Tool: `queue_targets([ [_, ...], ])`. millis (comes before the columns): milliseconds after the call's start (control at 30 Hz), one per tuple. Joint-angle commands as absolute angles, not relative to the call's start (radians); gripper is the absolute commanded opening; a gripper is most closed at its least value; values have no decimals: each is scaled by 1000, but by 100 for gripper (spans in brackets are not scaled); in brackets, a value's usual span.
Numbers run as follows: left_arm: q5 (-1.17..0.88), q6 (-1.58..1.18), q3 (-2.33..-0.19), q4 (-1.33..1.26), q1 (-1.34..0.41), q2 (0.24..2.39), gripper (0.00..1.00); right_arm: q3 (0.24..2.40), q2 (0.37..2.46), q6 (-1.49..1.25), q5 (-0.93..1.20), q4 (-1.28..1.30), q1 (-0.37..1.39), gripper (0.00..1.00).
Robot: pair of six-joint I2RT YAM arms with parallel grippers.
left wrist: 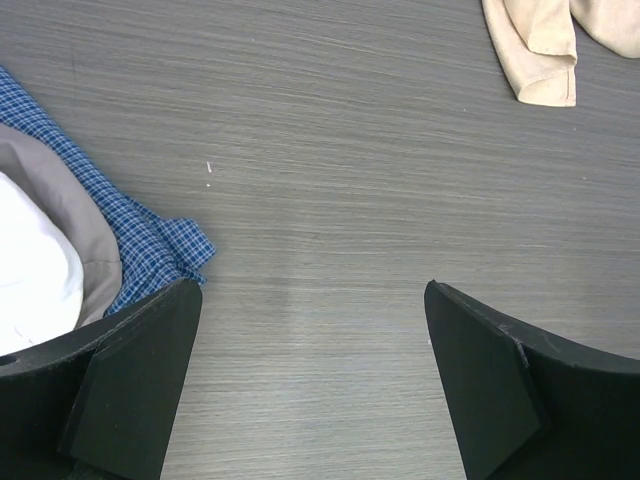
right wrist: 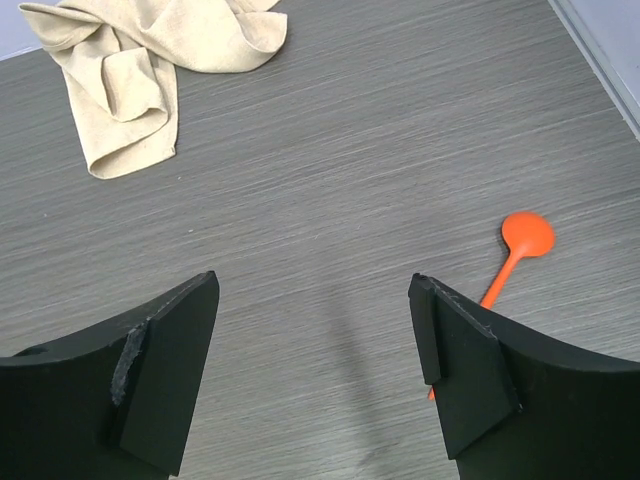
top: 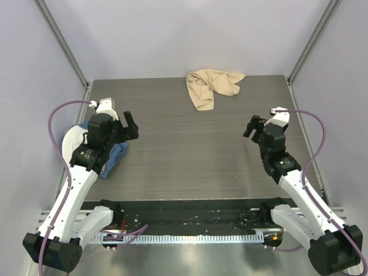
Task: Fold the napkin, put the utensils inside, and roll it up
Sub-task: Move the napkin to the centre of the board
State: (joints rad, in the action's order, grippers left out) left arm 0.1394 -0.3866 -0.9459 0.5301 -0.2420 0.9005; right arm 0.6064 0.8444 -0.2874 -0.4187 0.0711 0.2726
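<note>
The beige napkin [top: 210,87] lies crumpled at the far edge of the table. It shows in the left wrist view [left wrist: 545,50] and the right wrist view [right wrist: 140,70]. One orange spoon [right wrist: 517,245] lies on the table, partly behind my right gripper's right finger; it is hidden in the top view. No other utensil shows. My left gripper [top: 131,123] [left wrist: 311,300] is open and empty over bare table. My right gripper [top: 251,125] [right wrist: 313,290] is open and empty, well short of the napkin.
A blue checked cloth [top: 112,158] [left wrist: 150,235] lies under my left arm at the table's left side, with a white and grey rounded thing [left wrist: 35,260] on it. Metal frame posts and grey walls bound the table at left, right and back.
</note>
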Motion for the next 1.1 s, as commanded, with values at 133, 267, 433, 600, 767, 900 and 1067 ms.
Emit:
queue_targets([
  [133, 164, -399, -1018, 529, -244, 917, 100, 690, 844, -288, -448, 84, 272, 85],
  [267, 112, -400, -1040, 525, -244, 942, 100, 712, 853, -272, -446, 91, 271, 85],
  [433, 6, -373, -1156, 575, -244, 1014, 100, 814, 934, -233, -419, 112, 270, 82],
  [600, -90, -359, -1152, 514, -244, 1054, 100, 949, 1075, -213, -321, 160, 296, 75],
  [767, -69, -330, -1105, 523, -239, 1077, 100, 1061, 1340, -195, -331, 161, 373, 75],
  [900, -46, -318, -1095, 540, -235, 1101, 100, 1217, 1543, -216, -284, 163, 377, 75],
  [1067, -21, -305, -1091, 548, -233, 1118, 100, 1403, 1794, -215, -265, 156, 377, 74],
])
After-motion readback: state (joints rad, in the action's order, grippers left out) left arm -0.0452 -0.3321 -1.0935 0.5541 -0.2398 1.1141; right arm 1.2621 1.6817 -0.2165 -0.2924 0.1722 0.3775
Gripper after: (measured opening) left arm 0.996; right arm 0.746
